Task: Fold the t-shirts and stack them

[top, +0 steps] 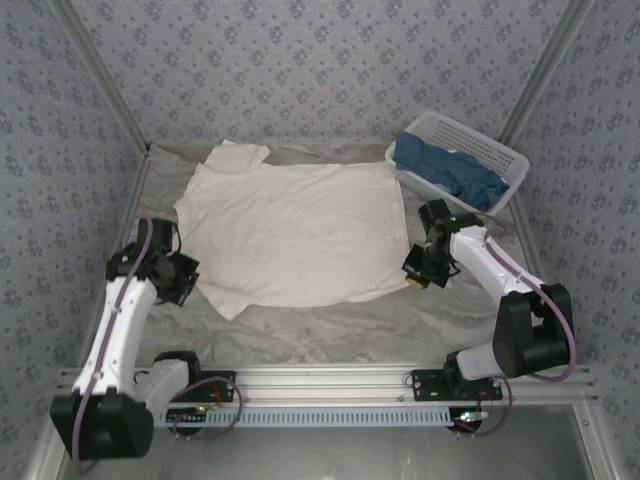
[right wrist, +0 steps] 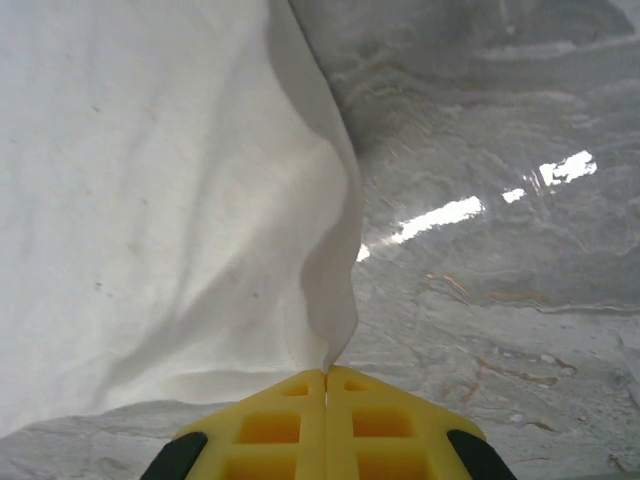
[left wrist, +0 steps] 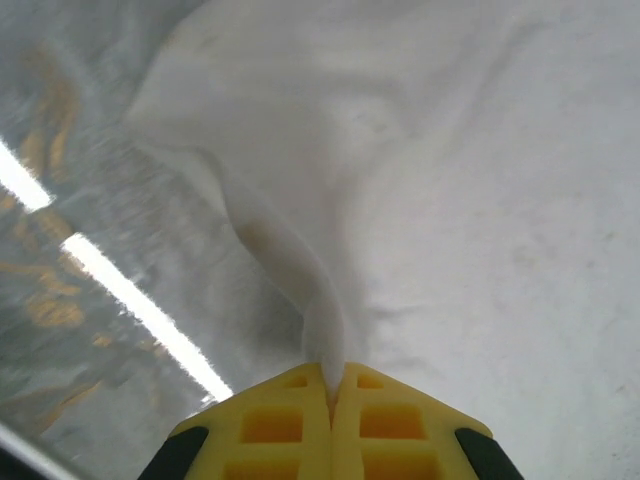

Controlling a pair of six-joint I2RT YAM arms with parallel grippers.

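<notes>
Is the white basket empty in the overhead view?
No, dark blue shirts lie bunched inside the basket at the far right.

There is one cream shirt (top: 295, 235), one basket (top: 470, 132) at the far right with teal shirts (top: 448, 172) too bunched to count, one table (top: 400, 320), and two hands: left hand (left wrist: 333, 365), right hand (right wrist: 326, 372).

Free: bare strip of table (top: 340, 325) along the near side, between the arm bases; a narrow bare band at the far edge. Middle: covered by cream shirt (top: 295, 235), lying flat and low. Far right corner: blocked by basket (top: 465, 135) holding teal shirts (top: 450, 172). Side margins: taken by left gripper (top: 183, 278) and right gripper (top: 417, 270), each clamped on a shirt edge. Walls (top: 330, 60) enclose left, right and far sides.
</notes>
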